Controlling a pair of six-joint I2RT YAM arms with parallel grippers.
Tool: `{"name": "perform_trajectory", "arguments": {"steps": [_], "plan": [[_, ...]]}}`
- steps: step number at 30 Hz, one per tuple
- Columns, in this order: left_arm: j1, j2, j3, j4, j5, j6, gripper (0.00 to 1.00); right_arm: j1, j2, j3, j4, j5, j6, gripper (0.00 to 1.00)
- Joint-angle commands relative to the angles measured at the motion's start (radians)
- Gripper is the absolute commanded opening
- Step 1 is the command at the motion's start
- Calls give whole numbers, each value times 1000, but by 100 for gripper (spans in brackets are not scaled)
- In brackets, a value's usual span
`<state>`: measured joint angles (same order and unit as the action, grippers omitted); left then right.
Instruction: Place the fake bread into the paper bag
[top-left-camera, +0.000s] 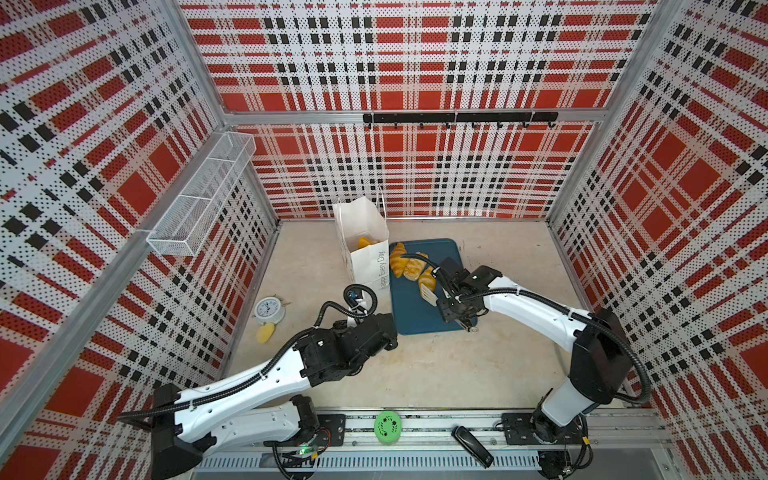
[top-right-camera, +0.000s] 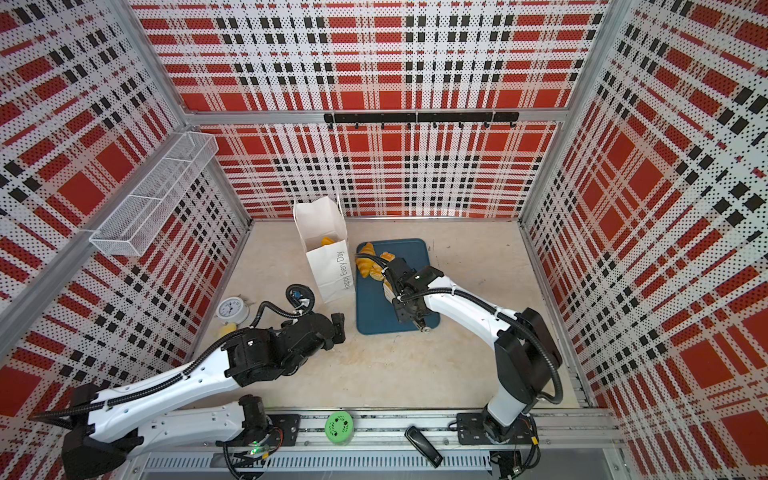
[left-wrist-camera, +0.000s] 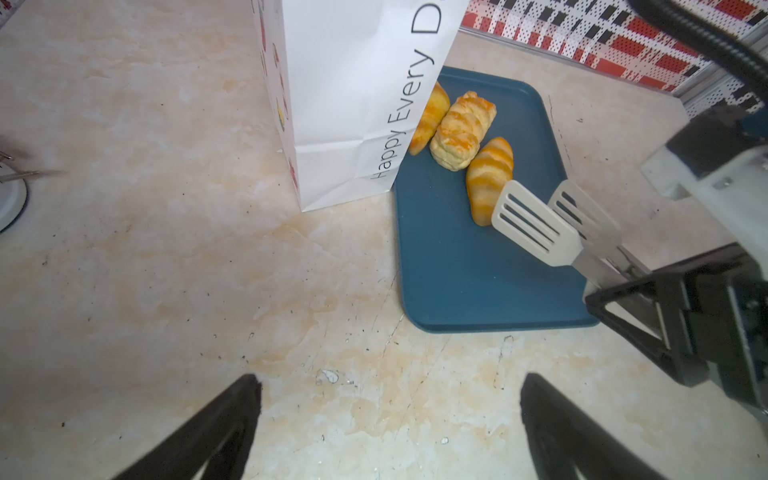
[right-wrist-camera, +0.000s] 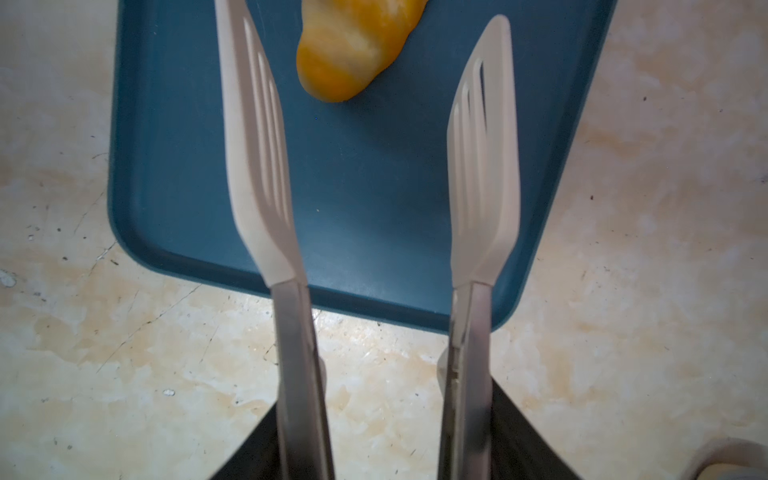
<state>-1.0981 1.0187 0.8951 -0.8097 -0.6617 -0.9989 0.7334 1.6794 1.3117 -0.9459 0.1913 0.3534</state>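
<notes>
On the dark-teal rectangular plastic tray, your right gripper is clamped on the steel handles of a pair of white slotted tongs. Their two blades stand apart, and the end of a striped golden croissant lies between their tips, touching neither; the right wrist view cuts off the rest of that pastry. Next to it lie a pale flaky square loaf and a second croissant, which is half hidden behind the tall white paper bag with grey "Happy Every Day" lettering. The bag stands upright at the tray's long edge; whether they touch cannot be told. Look into the bag's open mouth in both top views and you glimpse one golden piece already inside, too small to identify. Your left gripper hovers near the bag's base, fingers spread wide over the bare marbled tabletop, holding nothing. A white alarm clock and a small yellow lump sit apart by the left wall; what the lump is cannot be told.
</notes>
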Motion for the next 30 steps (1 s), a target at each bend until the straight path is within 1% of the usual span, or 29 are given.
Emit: {"name": "perform_trajectory", "arguments": {"steps": [1,5,8,11,13,20,24,28,30], "plan": [[-20,18,3,17,-25,-29,99,-4,47,54,54,15,16,61],[-24,30,11,15,-29,-28,99,-3,97,89,53,27,18,61],[-25,29,17,15,-40,-16,99,-9,125,105,42,52,0,58],[-25,29,22,7,-44,-9,99,-31,136,100,32,65,-20,51],[-25,29,25,-1,-45,-6,99,-53,126,85,38,51,-45,41],[-23,44,40,-5,-53,1,99,-112,68,42,30,51,-163,32],[-24,75,59,-3,-43,8,99,-158,43,34,15,54,-227,32],[-25,99,74,5,-37,23,100,-192,20,19,14,46,-267,35],[-25,106,80,23,-25,55,99,-198,4,10,23,50,-272,39]]}}
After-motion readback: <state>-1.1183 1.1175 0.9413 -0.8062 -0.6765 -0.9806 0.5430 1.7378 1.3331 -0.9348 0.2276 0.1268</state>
